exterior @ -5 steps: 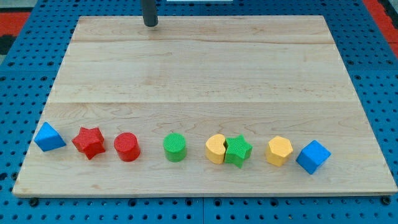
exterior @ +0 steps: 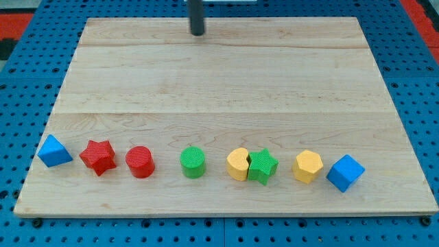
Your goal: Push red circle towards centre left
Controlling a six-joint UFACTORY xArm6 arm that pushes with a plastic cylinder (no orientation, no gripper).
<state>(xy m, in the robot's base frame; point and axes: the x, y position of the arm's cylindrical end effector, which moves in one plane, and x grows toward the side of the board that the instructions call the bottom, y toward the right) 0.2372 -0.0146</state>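
Shifted rightward: my tip [exterior: 197, 33] (top edge) | red circle [exterior: 140, 162] well apart

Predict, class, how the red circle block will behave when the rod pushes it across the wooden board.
The red circle looks squat and flat-based, so it will probably slide rather than tip. Its round side may let it slip off my tip if pushed off-centre. The red star sits close on the view's left, so it could get knocked.
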